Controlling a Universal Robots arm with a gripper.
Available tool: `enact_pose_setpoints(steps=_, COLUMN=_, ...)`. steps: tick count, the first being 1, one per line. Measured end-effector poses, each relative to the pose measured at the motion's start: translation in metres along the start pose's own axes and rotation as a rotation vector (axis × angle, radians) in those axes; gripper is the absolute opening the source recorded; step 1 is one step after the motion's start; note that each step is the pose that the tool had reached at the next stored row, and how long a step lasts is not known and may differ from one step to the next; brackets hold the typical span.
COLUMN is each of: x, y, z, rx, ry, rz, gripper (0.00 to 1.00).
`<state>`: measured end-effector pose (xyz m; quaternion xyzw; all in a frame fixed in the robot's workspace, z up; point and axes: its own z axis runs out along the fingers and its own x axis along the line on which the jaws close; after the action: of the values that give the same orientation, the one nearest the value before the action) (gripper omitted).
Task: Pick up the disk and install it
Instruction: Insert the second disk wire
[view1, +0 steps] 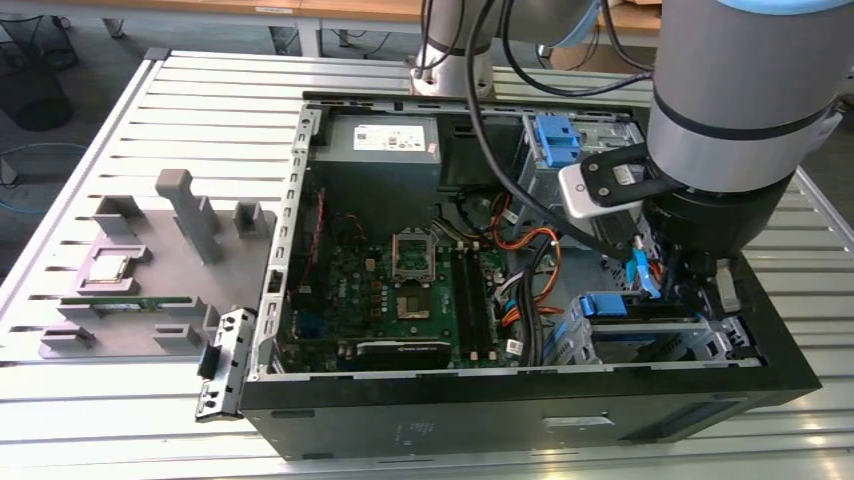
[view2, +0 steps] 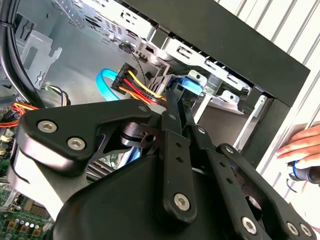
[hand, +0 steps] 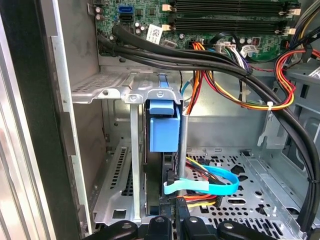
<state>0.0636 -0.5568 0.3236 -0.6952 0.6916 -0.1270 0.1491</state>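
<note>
The disk (hand: 164, 125) stands on edge inside the metal drive cage (hand: 107, 87) at the case's front corner, its blue carrier end facing out. In the exterior view its blue carrier (view1: 609, 304) shows in the cage at the exterior view's right. My gripper (view2: 179, 97) is shut, with its black fingers (view2: 172, 130) converging so the tips meet at the carrier's blue tab (view2: 190, 85). In the first wrist view my gripper (hand: 173, 221) sits just in front of the disk's dark edge. In the exterior view my gripper (view1: 667, 275) reaches down into the case above the cage.
A light-blue flat cable (hand: 205, 186) and a red-yellow-black power plug (view2: 131, 81) hang beside the cage. Thick black cables (hand: 200, 57) cross above it. A person's hand (view2: 306, 144) is outside the case wall. A second blue bracket (view1: 554, 137) sits in the far bay.
</note>
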Motion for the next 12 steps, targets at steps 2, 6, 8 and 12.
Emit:
enact_pose_setpoints(steps=2, x=0.0000, y=0.0006, z=0.0002, rx=0.0008, ry=0.0000, rz=0.000, gripper=0.16)
enact_pose_setpoints(steps=6, x=0.0000, y=0.0019, z=0.0009, rx=0.0024, ry=-0.0002, rz=0.000, gripper=0.16)
enact_pose_setpoints(steps=8, x=0.0000, y=0.0021, z=0.0010, rx=0.0028, ry=-0.0001, rz=0.000, gripper=0.16)
enact_pose_setpoints(steps=12, x=0.0000, y=0.0023, z=0.0013, rx=0.0029, ry=-0.0001, rz=0.000, gripper=0.16)
